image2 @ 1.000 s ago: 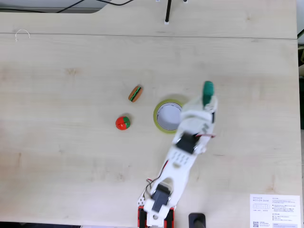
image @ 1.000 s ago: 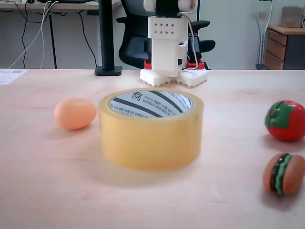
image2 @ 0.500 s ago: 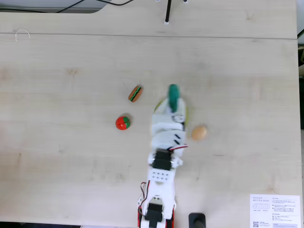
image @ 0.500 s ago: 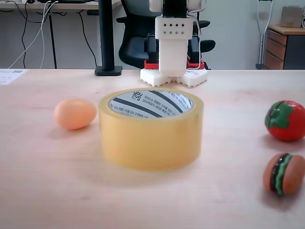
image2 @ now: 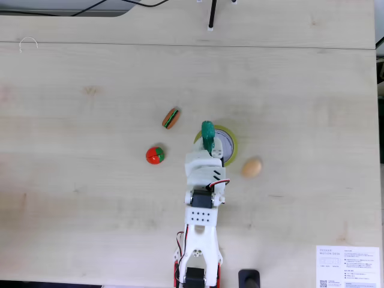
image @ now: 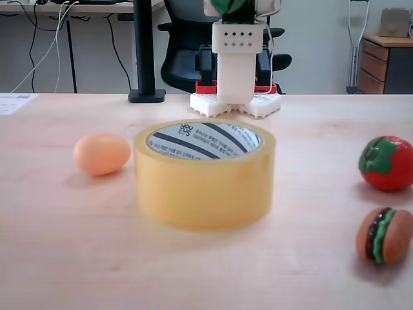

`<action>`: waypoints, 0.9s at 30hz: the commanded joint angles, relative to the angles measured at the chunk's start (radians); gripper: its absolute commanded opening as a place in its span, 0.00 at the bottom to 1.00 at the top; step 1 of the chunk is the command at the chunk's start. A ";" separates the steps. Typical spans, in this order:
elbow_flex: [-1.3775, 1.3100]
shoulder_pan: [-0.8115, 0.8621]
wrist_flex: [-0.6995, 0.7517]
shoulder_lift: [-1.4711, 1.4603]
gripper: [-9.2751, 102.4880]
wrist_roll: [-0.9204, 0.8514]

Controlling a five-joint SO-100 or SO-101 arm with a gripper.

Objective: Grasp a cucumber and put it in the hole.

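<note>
- Gripping the cucumber (image2: 207, 133), the fingers (image2: 209, 144) were clamped on it, above the left rim of the tape roll (image2: 231, 157) in a fixed view.
- Hole (image: 203, 140) of the roll lay open, with nothing seen inside.
- Orange egg (image2: 251, 167) sat on the table (image2: 90, 198) just right of the roll.
- Tomato toy (image2: 155, 155) and burger toy (image2: 171, 117) lay to its left.

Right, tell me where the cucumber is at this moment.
In a fixed view from above, the cucumber sits in the gripper over the left rim of the tape roll, right of the burger toy.
</note>
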 commanded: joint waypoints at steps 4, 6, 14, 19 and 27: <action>0.140 -0.003 -0.175 0.017 0.08 0.009; 0.167 -0.002 -0.206 -0.015 0.09 0.009; 0.169 0.002 -0.265 -0.072 0.09 0.011; 0.169 0.025 -0.296 -0.132 0.10 0.011; 0.175 0.058 -0.328 -0.146 0.20 0.011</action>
